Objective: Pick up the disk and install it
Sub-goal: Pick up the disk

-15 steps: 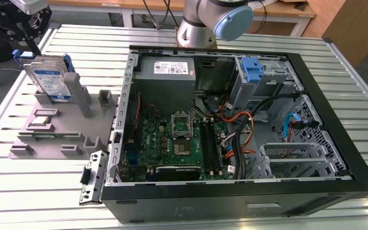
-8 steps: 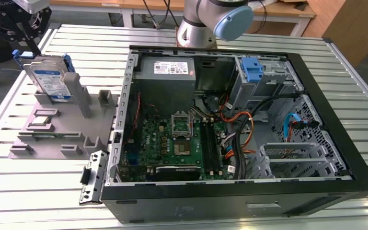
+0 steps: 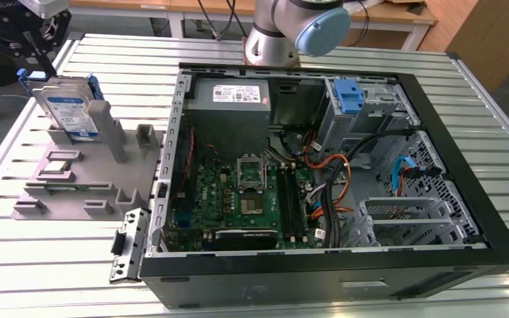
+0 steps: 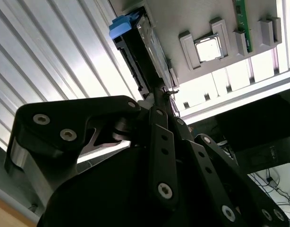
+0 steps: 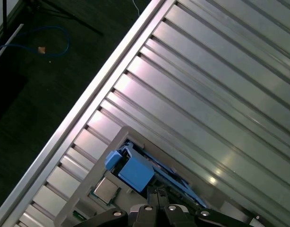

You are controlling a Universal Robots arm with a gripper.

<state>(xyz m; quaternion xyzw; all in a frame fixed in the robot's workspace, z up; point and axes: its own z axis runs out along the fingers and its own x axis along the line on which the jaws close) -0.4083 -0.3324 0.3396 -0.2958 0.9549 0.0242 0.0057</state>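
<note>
Disk (image 3: 67,109) is standing on edge in the grey holder (image 3: 77,192), at the exterior view's left on the slatted worktop (image 3: 60,265), well apart from the open computer case (image 3: 325,268) on the right. The hand (image 3: 35,69) hangs right over it at the far left corner, fingers pressed in on the disk's upper edge beside its blue rail. In the second wrist view the hand (image 4: 159,94) meets the disk (image 4: 135,52) edge-on. In the first wrist view the blue rail end (image 5: 135,172) sits just ahead of the fingertips (image 5: 157,196). A small square chip (image 3: 56,167) lies in the holder near the disk. Inside the case, a blue latch (image 3: 349,96) stands beside the grey power-supply box (image 3: 232,99).
</note>
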